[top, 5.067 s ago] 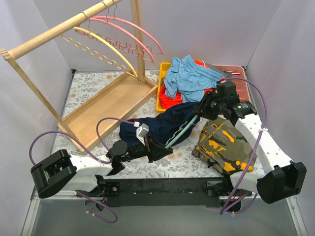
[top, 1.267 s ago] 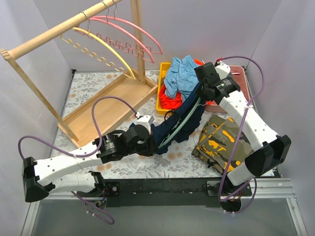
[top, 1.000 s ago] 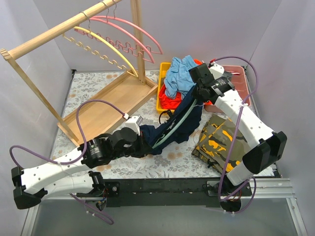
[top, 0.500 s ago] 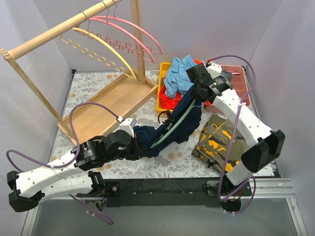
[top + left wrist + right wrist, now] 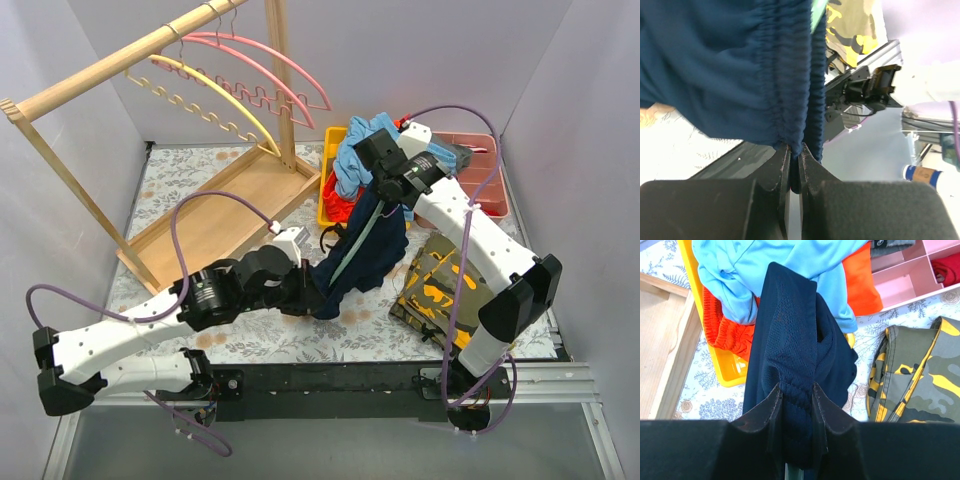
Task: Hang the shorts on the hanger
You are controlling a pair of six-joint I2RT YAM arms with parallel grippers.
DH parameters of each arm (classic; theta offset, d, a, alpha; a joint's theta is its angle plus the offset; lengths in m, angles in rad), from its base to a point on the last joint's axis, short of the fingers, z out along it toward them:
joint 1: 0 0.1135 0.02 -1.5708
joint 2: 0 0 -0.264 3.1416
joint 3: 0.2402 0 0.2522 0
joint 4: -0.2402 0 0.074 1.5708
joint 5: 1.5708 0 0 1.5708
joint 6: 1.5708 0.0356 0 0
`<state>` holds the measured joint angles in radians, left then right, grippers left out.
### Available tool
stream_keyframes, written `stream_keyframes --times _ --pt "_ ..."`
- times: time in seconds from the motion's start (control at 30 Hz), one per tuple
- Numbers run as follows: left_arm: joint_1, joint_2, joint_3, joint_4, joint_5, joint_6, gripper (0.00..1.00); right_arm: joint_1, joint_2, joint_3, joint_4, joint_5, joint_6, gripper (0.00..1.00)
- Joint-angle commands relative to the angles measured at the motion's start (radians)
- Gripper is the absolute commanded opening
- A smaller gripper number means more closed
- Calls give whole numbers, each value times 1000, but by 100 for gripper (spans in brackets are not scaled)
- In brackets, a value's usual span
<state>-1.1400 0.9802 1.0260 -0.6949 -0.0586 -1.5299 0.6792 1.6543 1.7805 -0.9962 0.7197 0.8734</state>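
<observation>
The navy shorts (image 5: pixel 365 245) hang stretched between my two grippers above the table. My right gripper (image 5: pixel 385 188) is shut on the elastic waist at the top end (image 5: pixel 790 340). My left gripper (image 5: pixel 305 292) is shut on the gathered edge at the low end (image 5: pixel 740 65). The mint-green hanger (image 5: pixel 357 240) shows as a thin pale line running along the shorts, mostly wrapped in the fabric; a small piece shows in the left wrist view (image 5: pixel 817 10). Its hook is hidden.
A wooden rack (image 5: pixel 110 65) at the back left carries a yellow hanger (image 5: pixel 215 95) and pink hangers (image 5: pixel 275 65). A yellow bin (image 5: pixel 328 195) holds light blue shorts (image 5: pixel 362 150) and orange cloth. A pink tray (image 5: pixel 485 170) stands behind; a camouflage garment (image 5: pixel 455 290) lies right.
My right gripper has moved left and farther back with the waist. My left gripper has moved slightly left. The shorts now hang steeper and more bunched between them.
</observation>
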Motion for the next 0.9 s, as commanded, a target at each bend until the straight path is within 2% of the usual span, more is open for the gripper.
stream_keyframes --times 0.0,0.07,0.13,0.23,0.3,0.33,0.37,0.47,0.5,0.6,0.67,0.73,0.8,0.87 --pt "-9 60 3 67 28 36 0 -1 -17 54 48 77 61 1" --pt "-7 71 -12 133 -33 50 1 -3 -30 42 48 34 70 1" --pt "2 89 -1 194 -56 60 6 -1 -31 37 21 -26 91 1" --pt "14 124 43 206 -107 100 6 -1 -13 45 -57 -81 116 1" --pt "16 130 81 195 -158 132 11 -3 7 54 -96 -115 122 1" --pt "22 132 86 199 -161 146 18 -3 15 62 -154 -120 148 1" --pt "23 143 100 201 -156 168 33 -3 21 77 -172 -124 159 1" --pt "23 140 115 172 -153 230 54 -21 33 86 -197 -172 165 1" --pt "23 127 105 170 -168 256 72 -27 29 80 -194 -204 165 1" --pt "23 45 74 182 -156 330 85 -38 19 62 -199 -232 177 1" --pt "23 6 46 175 -115 424 86 -50 12 50 -200 -246 188 1" --pt "23 -38 1 149 -107 482 88 -88 13 42 -191 -328 173 1" --pt "23 -48 -20 120 -109 487 88 -119 19 42 -179 -429 135 1" --pt "23 -58 -67 110 -78 496 84 -142 21 54 -174 -453 116 1"
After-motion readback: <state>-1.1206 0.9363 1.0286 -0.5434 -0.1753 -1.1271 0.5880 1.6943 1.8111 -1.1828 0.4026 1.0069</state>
